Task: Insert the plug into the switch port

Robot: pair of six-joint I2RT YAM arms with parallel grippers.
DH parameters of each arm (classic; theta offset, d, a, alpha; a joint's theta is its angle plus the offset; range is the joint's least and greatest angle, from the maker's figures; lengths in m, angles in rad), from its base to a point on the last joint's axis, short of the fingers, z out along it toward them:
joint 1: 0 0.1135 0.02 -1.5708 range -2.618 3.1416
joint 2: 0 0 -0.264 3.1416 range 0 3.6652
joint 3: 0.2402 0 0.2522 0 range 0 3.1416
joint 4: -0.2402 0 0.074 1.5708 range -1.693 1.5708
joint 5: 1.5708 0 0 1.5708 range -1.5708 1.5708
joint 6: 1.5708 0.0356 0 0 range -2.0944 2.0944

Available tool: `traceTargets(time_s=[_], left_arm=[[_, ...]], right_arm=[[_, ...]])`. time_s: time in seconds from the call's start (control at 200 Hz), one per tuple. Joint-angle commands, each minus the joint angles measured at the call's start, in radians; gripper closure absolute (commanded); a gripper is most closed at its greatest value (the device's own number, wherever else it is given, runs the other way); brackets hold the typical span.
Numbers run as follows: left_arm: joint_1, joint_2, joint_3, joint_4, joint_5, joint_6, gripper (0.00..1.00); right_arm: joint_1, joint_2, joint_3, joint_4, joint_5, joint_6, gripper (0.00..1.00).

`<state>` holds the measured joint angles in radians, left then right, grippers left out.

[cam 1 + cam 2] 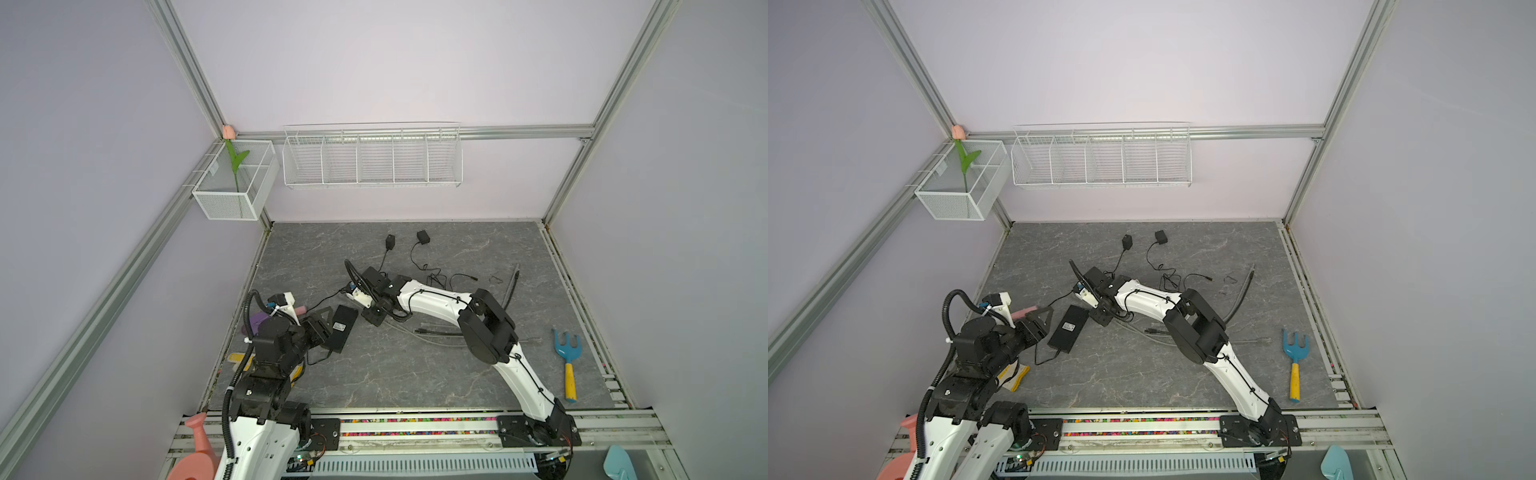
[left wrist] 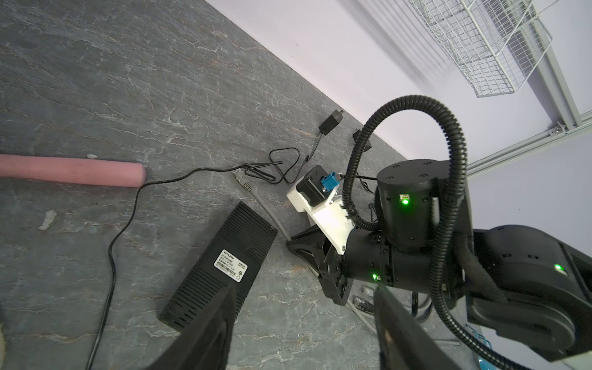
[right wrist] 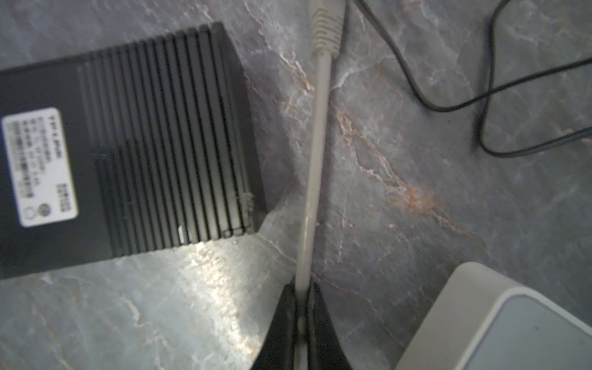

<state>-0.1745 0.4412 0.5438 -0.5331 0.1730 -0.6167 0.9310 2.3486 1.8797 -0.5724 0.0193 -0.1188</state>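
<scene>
Trouble is lurking in where the right gripper (image 3: 301, 307) is pinching: its jaws are clamping shut on the grey cable (image 3: 315, 144) well back from the plug (image 3: 326, 28). I am expecting the free length to be bending or twisting as the arm steers it, and the plug to be reaching the port crooked or with its latch facing the wrong way. The switch (image 3: 144, 144) is lying loose on the table (image 3: 416, 179) with its label facing up, near the cable. I am not seeing its ports from any angle, so I cannot tell which edge is carrying them. A push from the plug is likely to be sliding the box away unless something is bracing it. The left gripper (image 1: 320, 326) is hovering close beside the switch with its jaws standing apart and holding nothing, so no bracing is happening. Thin black cords (image 3: 480, 105) are looping near the plug and may be snagging it on the way. The plug itself is resting on the table near one end of the switch, not in any port. It is wearing a pale grey ribbed boot matching its cable, and its tip is running out of the right wrist view.
</scene>
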Motion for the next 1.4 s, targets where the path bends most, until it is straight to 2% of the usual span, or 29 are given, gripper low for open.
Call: traceTargets(time_s=[0.0,0.125,0.27,0.445,0.56,0.675,0.865,1.09,1.395], left_arm=[[0.007,0.005,0.039,0.000,0.048,0.002,0.32],[0.007,0.014,0.023,0.065,0.132,-0.006,0.32],[0.007,0.007,0.005,0.130,0.180,-0.052,0.32],[-0.014,0.032,-0.064,0.320,0.308,-0.191,0.33],[-0.089,0.027,-0.082,0.361,0.269,-0.215,0.33],[-0.169,0.043,-0.126,0.463,0.238,-0.264,0.32],[-0.217,0.149,-0.153,0.586,0.249,-0.290,0.32],[-0.283,0.228,-0.148,0.610,0.192,-0.267,0.33],[-0.294,0.283,-0.161,0.645,0.177,-0.268,0.34]], right_arm=[[-0.025,-0.073,-0.035,-0.034,0.049,-0.003,0.93],[-0.024,-0.207,-0.110,-0.018,0.118,-0.029,0.93],[-0.023,-0.370,-0.245,0.001,0.181,-0.030,0.94],[-0.016,-0.577,-0.458,0.064,0.172,0.002,0.94],[-0.003,-0.688,-0.591,0.117,0.079,0.019,0.93],[0.014,-0.766,-0.675,0.153,0.036,0.031,0.94],[0.049,-0.837,-0.740,0.171,0.047,0.053,0.94],[0.100,-0.877,-0.766,0.186,0.086,0.074,0.94],[0.154,-0.919,-0.783,0.207,0.108,0.091,0.93]])
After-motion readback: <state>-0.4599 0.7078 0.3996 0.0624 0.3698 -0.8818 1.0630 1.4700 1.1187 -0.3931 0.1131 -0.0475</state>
